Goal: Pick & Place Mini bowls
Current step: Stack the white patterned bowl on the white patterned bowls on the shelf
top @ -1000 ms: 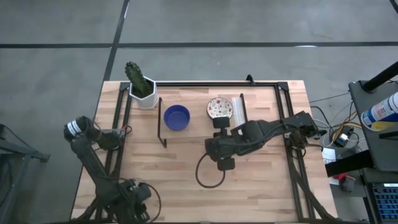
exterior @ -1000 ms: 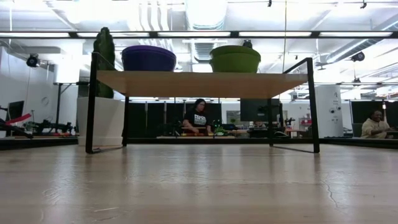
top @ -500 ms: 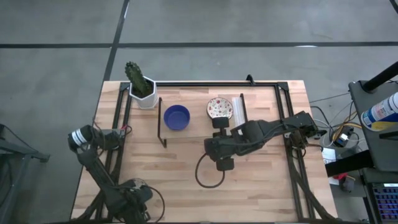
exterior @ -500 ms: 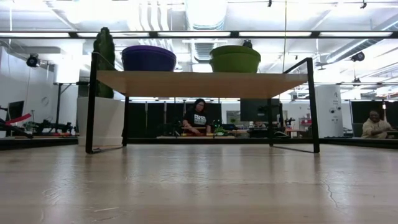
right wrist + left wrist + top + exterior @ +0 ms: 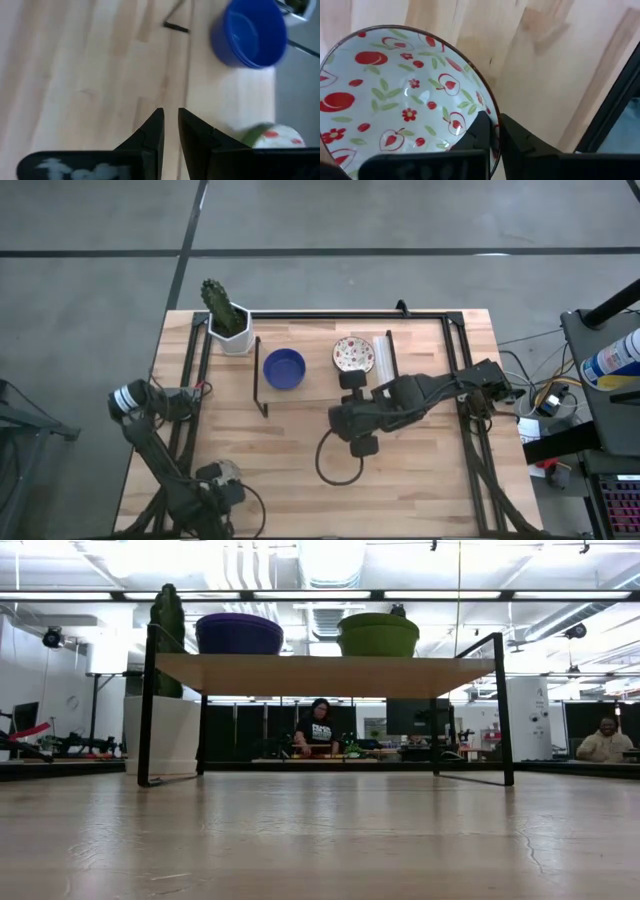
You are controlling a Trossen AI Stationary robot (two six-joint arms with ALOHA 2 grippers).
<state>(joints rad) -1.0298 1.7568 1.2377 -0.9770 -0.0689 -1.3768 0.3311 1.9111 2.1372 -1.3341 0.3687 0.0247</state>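
Observation:
A cream mini bowl (image 5: 405, 95) with red fruit and green leaves painted inside stands near the table's near left corner (image 5: 222, 473). My left gripper (image 5: 494, 120) points down at it, shut on its rim (image 5: 215, 485). A blue mini bowl (image 5: 284, 368) and a second patterned mini bowl (image 5: 353, 354) rest by their bases on a low wooden shelf (image 5: 320, 672). My right gripper (image 5: 170, 112) hangs above the table's middle (image 5: 335, 420), slanting down, its fingers nearly together with nothing between them. My left gripper pinches the patterned bowl's rim (image 5: 494, 134) between its two fingers, one finger (image 5: 477, 131) inside the bowl and one (image 5: 516, 137) outside. The fingers come from above, pointing down. The bowl sits mouth up and level; whether its base is still on the tabletop I cannot tell.
A cactus in a white pot (image 5: 225, 320) stands at the far left, beside the shelf's black frame (image 5: 260, 375). A black cable loop (image 5: 335, 462) lies under my right arm. Black rails (image 5: 470, 430) run along the table's sides. People sit in the room behind (image 5: 318, 730).
My left arm has sunk a little over the table's near left corner, and its gripper has rolled about its own axis. The patterned bowl now shows beside the gripper in the high view. My right arm has kept still.

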